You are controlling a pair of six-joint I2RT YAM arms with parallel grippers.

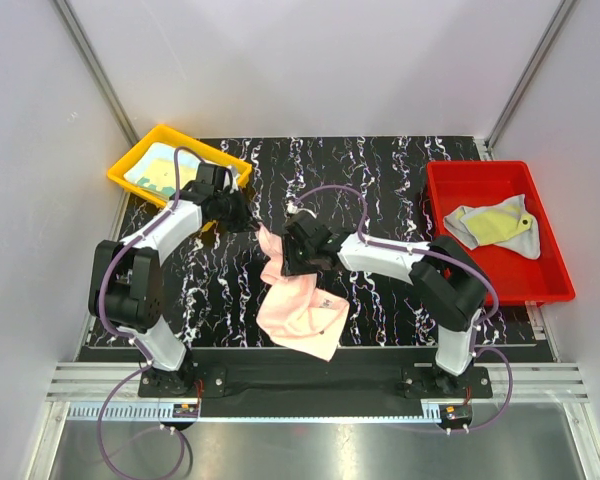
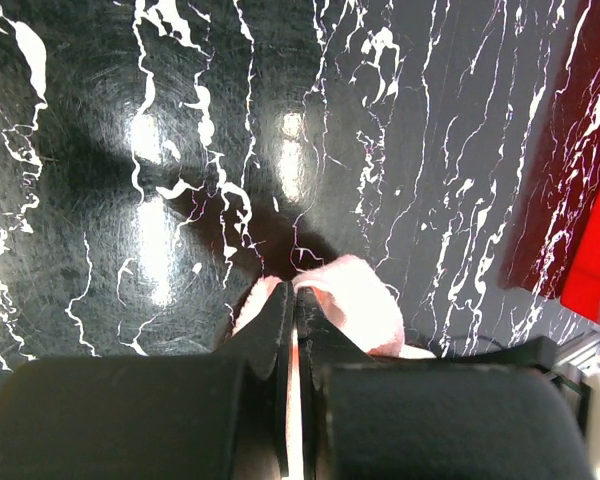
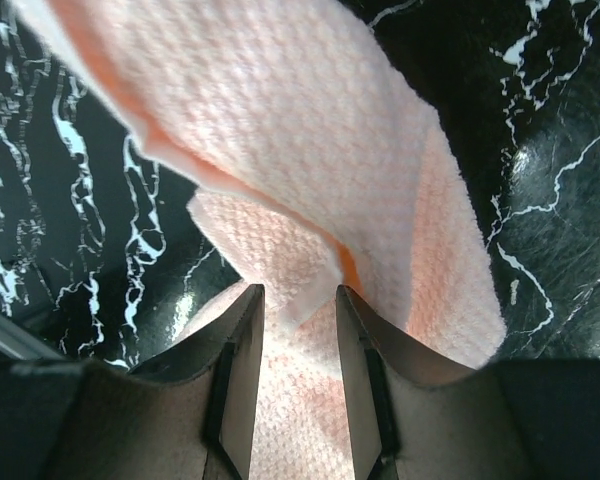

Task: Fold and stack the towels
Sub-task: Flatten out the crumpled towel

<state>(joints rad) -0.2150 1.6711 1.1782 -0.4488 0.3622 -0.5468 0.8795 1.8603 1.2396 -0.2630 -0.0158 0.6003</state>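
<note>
A pink towel [image 1: 302, 312] hangs between my two grippers above the black marbled table, its lower part draped toward the front edge. My left gripper [image 1: 254, 229] is shut on the towel's upper corner; in the left wrist view the jaws [image 2: 295, 297] are pressed together with pink cloth [image 2: 365, 300] bulging past the tips. My right gripper [image 1: 286, 262] sits at the towel's middle. In the right wrist view its jaws [image 3: 300, 297] stand apart, with a fold of the towel [image 3: 280, 120] hanging between them.
A yellow bin [image 1: 128, 163] at the back left holds a pale blue and yellow towel [image 1: 162, 170]. A red bin [image 1: 552, 283] on the right holds a grey towel and a yellow towel [image 1: 498, 225]. The red bin's edge shows in the left wrist view [image 2: 595, 250].
</note>
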